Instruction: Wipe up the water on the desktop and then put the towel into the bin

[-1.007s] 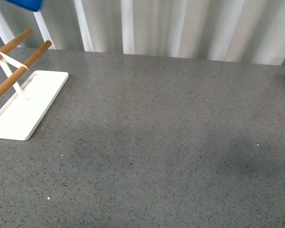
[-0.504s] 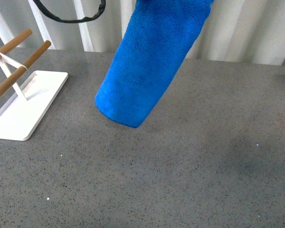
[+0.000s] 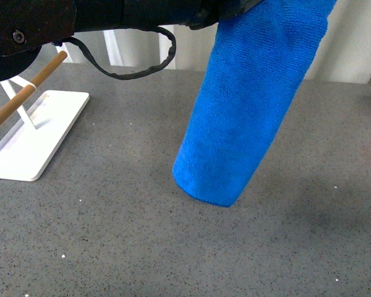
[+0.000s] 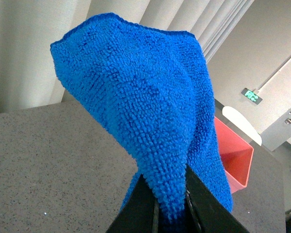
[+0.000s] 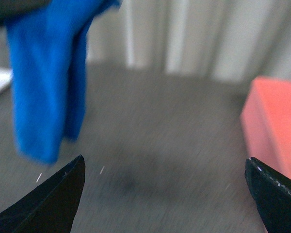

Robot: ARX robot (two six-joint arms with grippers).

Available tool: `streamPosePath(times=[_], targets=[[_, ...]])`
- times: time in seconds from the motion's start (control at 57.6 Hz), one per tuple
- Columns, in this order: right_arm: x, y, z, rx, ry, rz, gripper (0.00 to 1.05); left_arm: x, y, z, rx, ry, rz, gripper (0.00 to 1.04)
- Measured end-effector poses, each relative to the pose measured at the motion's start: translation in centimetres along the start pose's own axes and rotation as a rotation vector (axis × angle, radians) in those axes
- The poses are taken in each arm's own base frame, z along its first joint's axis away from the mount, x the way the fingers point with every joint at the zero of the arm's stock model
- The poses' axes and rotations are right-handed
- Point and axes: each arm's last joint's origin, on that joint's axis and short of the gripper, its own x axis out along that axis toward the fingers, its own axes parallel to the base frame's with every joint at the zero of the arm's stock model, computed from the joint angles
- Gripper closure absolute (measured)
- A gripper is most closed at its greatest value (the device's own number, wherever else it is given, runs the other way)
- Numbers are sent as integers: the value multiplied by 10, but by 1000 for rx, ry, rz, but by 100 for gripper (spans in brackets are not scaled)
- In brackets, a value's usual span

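The towel [image 3: 247, 105] is swinging right and nearer than half a second ago, hanging over the counter [image 3: 111, 235] from the left tool [image 4: 172, 206], which is pinching its top fold, closing on a darker patch [image 3: 321, 213], possibly the water, while the right tool [image 5: 165, 162] is gaping empty.

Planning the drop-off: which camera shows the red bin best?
The left wrist view: the red open-topped plastic bin shows its rim and inside, partly behind the royal-blue microfibre towel. The right wrist view shows only a blurred corner; the front view, none.
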Motion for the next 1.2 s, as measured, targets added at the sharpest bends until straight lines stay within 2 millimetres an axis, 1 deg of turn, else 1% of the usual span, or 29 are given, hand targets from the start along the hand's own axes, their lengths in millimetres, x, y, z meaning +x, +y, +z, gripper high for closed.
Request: streamPosePath(times=[0.017,0.052,0.104,0.139,0.156,0.191,0.226,0.278,0.295,0.434,0.538,0.695,0.799,0.903,1.06,1.146,1.181,1.199], targets=[[0,-1,2,4,74,68,7,0,0,0,-1,0,0,100],[-1,-4,6,21,133,120,7,1,-2,0,-3,0,-6,100],[-4,-10,19,10,99,147,7,2,-3,-2,-7,4,-8,100],[-5,-17,34,-27,37,148,7,2,-3,-2,-10,10,-8,100],[-4,-22,43,-59,6,135,7,3,-3,-3,-10,10,-8,100],[-1,-27,51,-87,-16,128,7,3,-4,-2,-12,10,-11,100],[8,-34,58,-114,-31,144,7,4,-7,-2,-18,8,-17,100],[24,-43,60,-134,-21,187,7,5,-10,-1,-34,7,-25,100],[32,-46,58,-135,-10,211,7,5,-11,-1,-39,5,-27,100],[68,-52,42,-123,55,299,7,6,-16,3,-69,-11,-38,100],[89,-48,31,-123,93,359,7,6,-22,6,-87,-20,-52,100],[113,-30,21,-132,119,459,7,9,-29,7,-113,-25,-60,100],[125,-18,23,-140,120,523,7,11,-34,5,-130,-26,-73,100],[136,-12,25,-151,113,552,7,12,-37,5,-145,-26,-82,100],[159,-4,26,-155,126,616,7,11,-43,7,-158,-35,-94,100],[166,3,29,-164,121,644,7,10,-45,9,-158,-40,-95,100],[169,7,30,-169,120,653,9,10,-45,10,-158,-42,-94,100],[170,9,30,-173,116,658,12,10,-45,10,-158,-43,-93,100]])
